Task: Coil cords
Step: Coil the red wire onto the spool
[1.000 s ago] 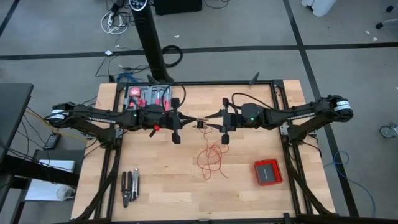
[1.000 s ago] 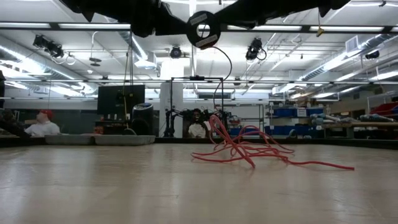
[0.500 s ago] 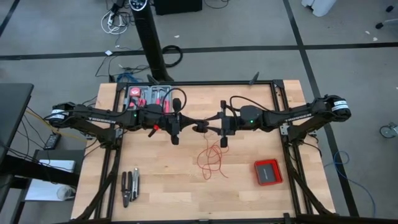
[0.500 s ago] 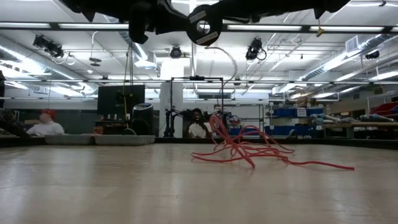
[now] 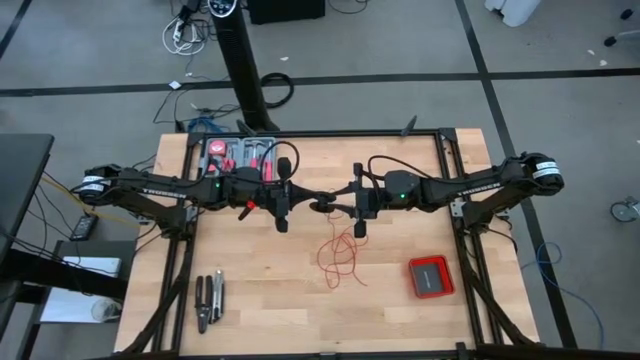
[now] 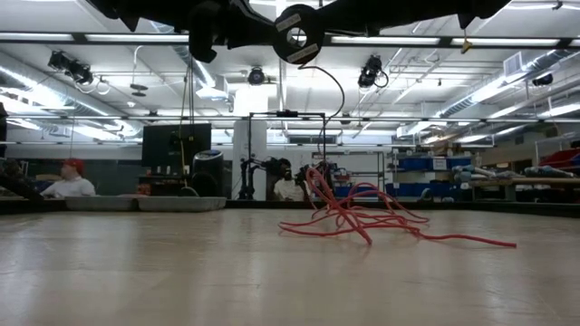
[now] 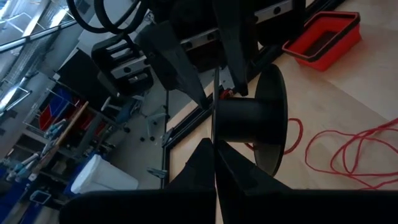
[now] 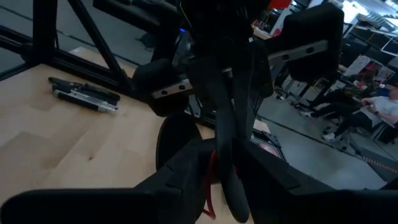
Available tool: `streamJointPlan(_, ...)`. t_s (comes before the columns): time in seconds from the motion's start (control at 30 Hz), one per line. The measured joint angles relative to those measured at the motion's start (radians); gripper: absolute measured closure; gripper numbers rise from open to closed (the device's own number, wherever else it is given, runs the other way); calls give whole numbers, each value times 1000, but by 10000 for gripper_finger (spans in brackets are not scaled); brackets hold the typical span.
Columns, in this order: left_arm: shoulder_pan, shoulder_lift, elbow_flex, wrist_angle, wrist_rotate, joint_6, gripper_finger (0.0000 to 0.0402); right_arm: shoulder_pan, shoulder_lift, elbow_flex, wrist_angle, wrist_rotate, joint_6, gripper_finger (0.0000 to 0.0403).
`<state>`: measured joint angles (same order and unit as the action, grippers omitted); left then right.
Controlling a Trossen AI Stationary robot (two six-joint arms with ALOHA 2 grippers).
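Observation:
A small black spool (image 7: 249, 118) hangs high above the table's middle (image 5: 320, 201), between my two grippers. My left gripper (image 5: 305, 199) is shut on it. My right gripper (image 7: 222, 93) faces it from the table's right, with its fingertips a little apart on either side of the spool's nearer flange and a bit of red wire. Whether they touch, I cannot tell. The thin red wire, the cord, drops from the spool in a slack arc (image 6: 335, 95). Below, it ends in loose loops (image 5: 340, 255) lying on the wood. My left gripper pinches the rim of the spool's thin flange (image 7: 214, 134) between its two fingers. The fingers come level from the table's left, edge-on to the flange. The spool is lifted clear of the table with its axis roughly level, and the wire hangs slack below it.
A flat red box (image 5: 430, 277) lies near the right front. Dark hand tools (image 5: 208, 300) lie at the left front, and a tray of tools (image 5: 240, 155) sits at the far left. People (image 6: 68, 181) are in the room beyond the table.
My left gripper has rolled about its own line and turned the spool with it, staying in place. My right gripper has rolled a little as well. The hanging stretch of wire has swung slightly; the loops on the table have stayed put.

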<state>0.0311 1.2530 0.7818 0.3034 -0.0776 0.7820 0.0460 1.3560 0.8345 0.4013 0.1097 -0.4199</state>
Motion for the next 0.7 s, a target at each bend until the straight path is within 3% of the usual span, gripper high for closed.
streamJointPlan(0.37, 0, 0, 0, 0, -2, -26, 401, -1, 0, 0, 18, 6, -1, 332)
streamJointPlan(0.5, 0, 0, 0, -2, -5, -64, 401, -6, 0, 0, 18, 26, -5, 383)
streamJointPlan(0.7, -2, 1, 0, 18, -89, -126, 377, -10, 0, 1, 21, 62, 7, 398)
